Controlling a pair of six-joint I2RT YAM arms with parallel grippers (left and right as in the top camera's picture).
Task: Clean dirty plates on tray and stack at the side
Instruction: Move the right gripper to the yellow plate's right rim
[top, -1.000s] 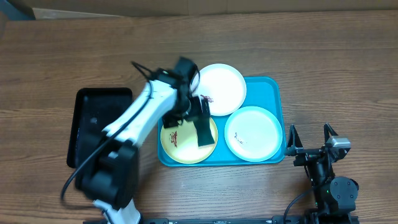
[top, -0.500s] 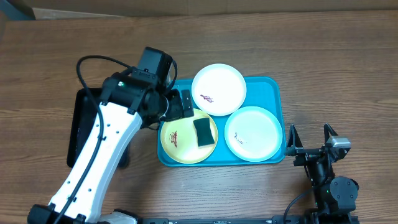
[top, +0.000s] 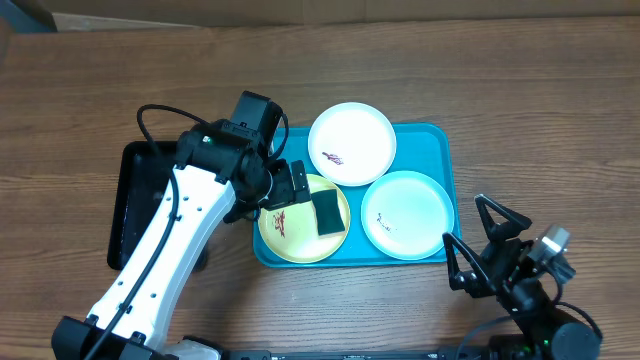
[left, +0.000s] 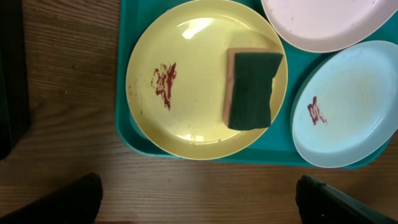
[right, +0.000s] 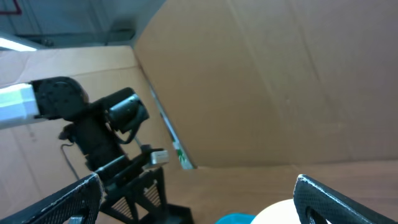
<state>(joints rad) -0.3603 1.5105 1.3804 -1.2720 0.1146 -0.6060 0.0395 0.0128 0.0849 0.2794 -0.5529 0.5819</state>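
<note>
A sponge (left: 252, 89) lies green side up on the right half of the yellow plate (left: 186, 118), well apart from the dark-red smear (left: 165, 84) on that plate's left half. The left arm's fingers (top: 288, 188) hover spread wide and empty over the left end of the blue tray (top: 440, 140). The yellow plate sits in the tray's near left corner and the pale mint plate (top: 407, 214) beside it on the right. The white plate (top: 351, 143) lies behind them, partly over the tray's far rim. All three plates carry red marks, so none looks cleaned and nothing is stacked at the side. The likely step is taking up the sponge. To do it well, the fingers should come straight down and straddle the sponge across its narrow width. They should close low enough to grip the pink layer too, not just the green top. The wipe then needs to run left across the smear with light, even pressure, since the plate rests loose in the tray and a hard push could slide it against its neighbours or tip its rim. The right arm's fingers (top: 463, 222) are also spread and hold nothing, off the tray's near right corner. A black tray (top: 135, 200) rests on the worktop (top: 520, 60) to the left.
</note>
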